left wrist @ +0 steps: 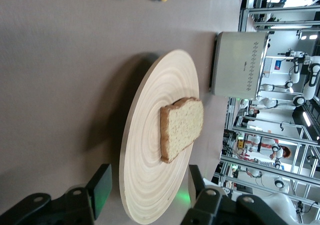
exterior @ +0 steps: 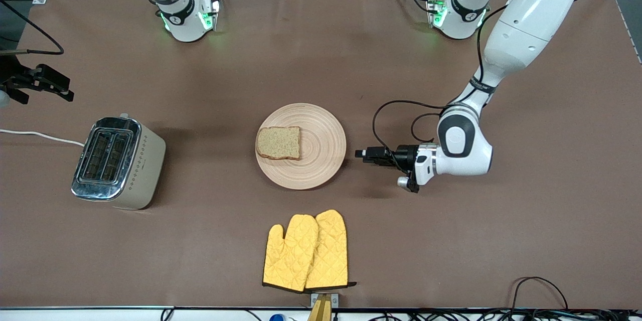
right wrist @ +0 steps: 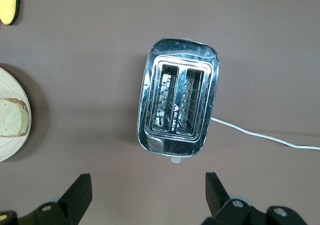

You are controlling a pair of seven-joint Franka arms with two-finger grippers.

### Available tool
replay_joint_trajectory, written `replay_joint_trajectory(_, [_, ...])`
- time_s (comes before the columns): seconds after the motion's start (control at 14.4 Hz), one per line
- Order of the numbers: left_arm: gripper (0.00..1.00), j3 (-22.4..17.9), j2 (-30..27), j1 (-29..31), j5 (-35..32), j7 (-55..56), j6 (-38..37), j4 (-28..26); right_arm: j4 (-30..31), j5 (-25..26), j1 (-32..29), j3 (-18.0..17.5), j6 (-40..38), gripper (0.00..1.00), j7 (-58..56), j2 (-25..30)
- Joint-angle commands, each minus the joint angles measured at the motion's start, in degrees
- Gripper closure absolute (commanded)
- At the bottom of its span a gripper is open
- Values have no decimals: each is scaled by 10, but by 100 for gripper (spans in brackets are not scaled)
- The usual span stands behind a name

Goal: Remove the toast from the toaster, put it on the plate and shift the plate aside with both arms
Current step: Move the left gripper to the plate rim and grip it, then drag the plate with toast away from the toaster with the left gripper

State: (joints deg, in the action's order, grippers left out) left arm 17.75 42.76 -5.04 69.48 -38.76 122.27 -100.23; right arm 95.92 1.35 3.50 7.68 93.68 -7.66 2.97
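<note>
Front view: brown tablecloth [exterior: 526,220]; toast [exterior: 279,143] on plate [exterior: 323,160]; both jaws open.

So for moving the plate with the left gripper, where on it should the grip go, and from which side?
Probably the plate's bare rim toward the left arm's end of the table. The left gripper is still higher than that edge, open, its fingers not yet either side of the rim. The plate is thin and flat, so a low sideways pinch fits. The toast lies toward the other edge, clear of the grip.

Toaster [exterior: 118,162] toward the right arm's end, slots seemingly empty; yellow oven mitts [exterior: 306,252] nearer the camera
</note>
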Motion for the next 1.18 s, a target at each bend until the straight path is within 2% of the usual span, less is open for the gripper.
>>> replay_joint_trajectory(0.0, [38, 0, 7, -15, 13, -15, 5, -9, 3, 11, 1, 1, -2, 0, 9, 5])
replay_joint_trajectory(0.55, [52, 1, 40, -30, 15, -50, 5, -17, 5, 9, -2, 2, -12, 0, 12, 5])
replay_joint_trajectory(1.11, [58, 0, 53, -45, 48, -50, 12, -6, 1, 9, -3, 4, -44, 0, 12, 11])
